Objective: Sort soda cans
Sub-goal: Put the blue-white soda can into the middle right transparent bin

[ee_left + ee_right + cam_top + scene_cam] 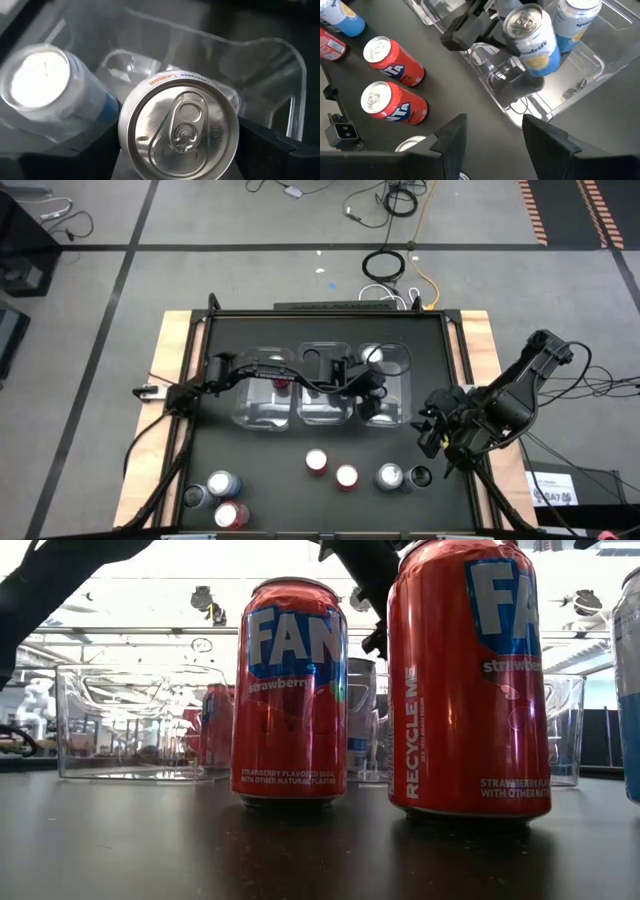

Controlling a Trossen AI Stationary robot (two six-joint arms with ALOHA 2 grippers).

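Soda can (532,42) pinched in the left gripper (520,55), arm stretched over the right bin (385,385) holding another can (575,22); right gripper (492,142) spread, empty.

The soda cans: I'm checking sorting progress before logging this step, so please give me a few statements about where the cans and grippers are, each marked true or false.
1. The left gripper holds a silver-blue lemon soda can over the right-hand clear bin. True.
2. That bin already contains another silver-blue can. True.
3. The right gripper is carrying a red can. False: its fingers are apart and empty, beside the bins.
4. Two red strawberry soda cans stand upright on the black table, outside the bins. True.
5. The two red cans in the low view lie on their sides. False: both stand upright.
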